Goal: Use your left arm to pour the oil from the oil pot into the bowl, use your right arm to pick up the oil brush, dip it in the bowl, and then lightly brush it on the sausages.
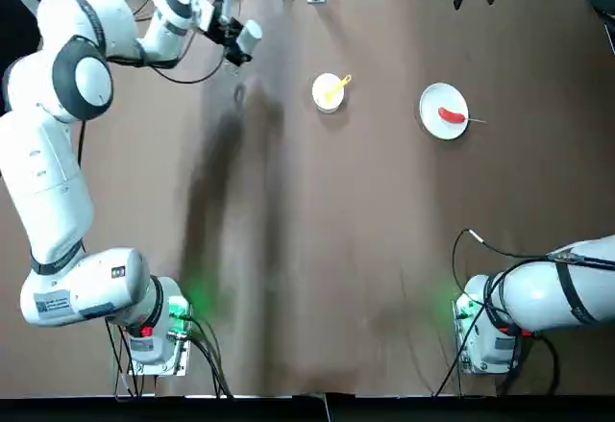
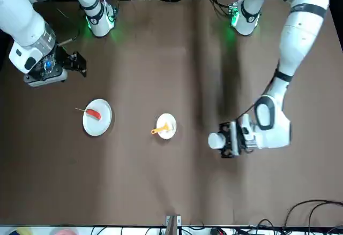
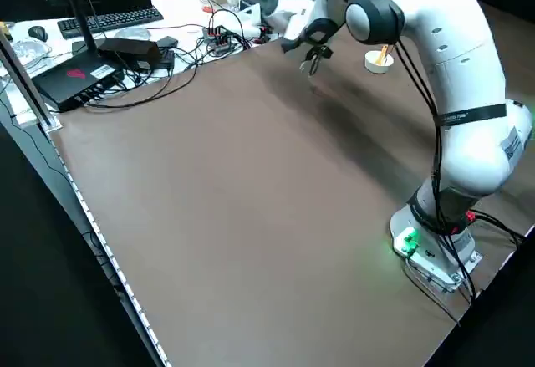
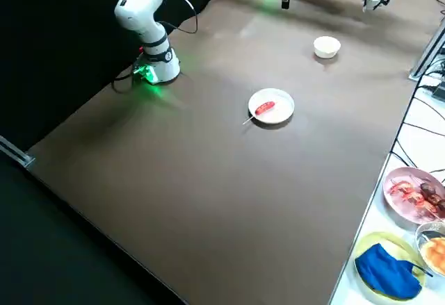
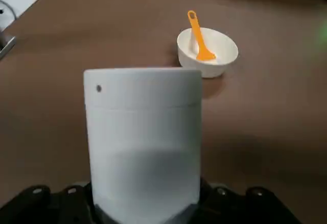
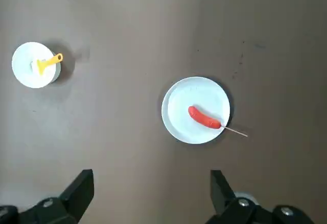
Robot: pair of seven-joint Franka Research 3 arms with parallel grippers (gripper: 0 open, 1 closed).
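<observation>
The brown tabletop (image 1: pixel 384 230) supports two arms, their bases at its near edge. The left arm (image 1: pixel 72 177) extends along the left side to the far-left area. Its elbow is bent, with the wrist turned inward. The left gripper (image 1: pixel 231 39) is positioned above the table, well left of the bowl, fingers closed around the oil pot. The right arm (image 1: pixel 577 287) bends out past the right edge; the right gripper (image 6: pixel 152 173) is at the far right, its two fingers spread with nothing between them.

The flat white plate (image 6: pixel 179 127) lies at the right, on the far half. The small white bowl (image 1: pixel 319 100) stands left of it, near the middle.

The white-capped oil pot (image 5: pixel 143 132) is clear of the table. Its exact tilt cannot be read. Judged hazards: if tilting starts short of the bowl, oil will fall on the tabletop; if the grip is loose, the smooth wall may turn or slip; if the arm descends too low, the pot may strike the bowl.

The yellow-orange oil brush (image 5: pixel 203 48) leans in the bowl, handle over the rim. Pouring onto the handle could divert oil outward; an off-centre right-hand pinch could tip the bowl.

The red sausage (image 6: pixel 204 118) lies on the plate, stick projecting past the rim. Heavy brush pressure could roll it.
</observation>
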